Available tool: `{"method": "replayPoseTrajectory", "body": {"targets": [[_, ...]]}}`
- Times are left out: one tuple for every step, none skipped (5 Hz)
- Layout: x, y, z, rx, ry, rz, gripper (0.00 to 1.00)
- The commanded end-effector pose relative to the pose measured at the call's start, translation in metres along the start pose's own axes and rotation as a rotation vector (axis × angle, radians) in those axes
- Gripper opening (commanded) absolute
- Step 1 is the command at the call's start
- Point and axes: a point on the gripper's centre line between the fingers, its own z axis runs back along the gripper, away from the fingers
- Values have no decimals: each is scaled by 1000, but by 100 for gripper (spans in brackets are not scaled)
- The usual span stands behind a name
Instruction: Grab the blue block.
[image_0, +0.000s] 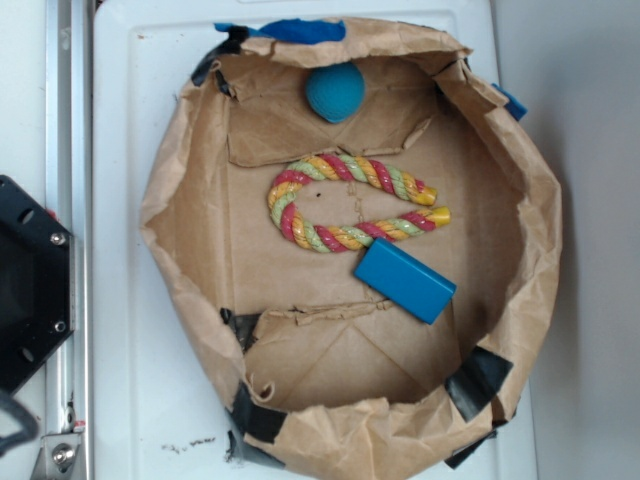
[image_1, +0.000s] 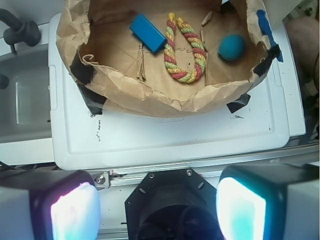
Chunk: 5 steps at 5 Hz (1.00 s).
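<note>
The blue block (image_0: 404, 280) lies flat on the floor of a brown paper basin (image_0: 180, 250), just below the right end of a multicoloured rope toy (image_0: 345, 202). In the wrist view the blue block (image_1: 147, 32) sits at the top, left of the rope toy (image_1: 186, 50). My gripper (image_1: 159, 210) is open and empty, well back from the basin above the robot's black base; its two pads (image_1: 75, 212) glow at the bottom corners. The gripper does not show in the exterior view.
A teal ball (image_0: 335, 92) rests at the basin's far side, at the right in the wrist view (image_1: 232, 47). The basin stands on a white lid (image_1: 165, 135). Black tape (image_0: 478, 378) and blue tape (image_0: 290, 30) patch its rim. The black robot base (image_0: 25, 290) is at left.
</note>
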Motion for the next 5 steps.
{"method": "replayPoseTrajectory", "body": {"targets": [[0,0,0,0,0,0,100],[50,5,-5,-22,12,-19,100],[100,13,-10,-27,-5,-80,100],[150,19,-21,-31,-35,-258,100],[188,14,-40,-23,-59,-510,100]]}}
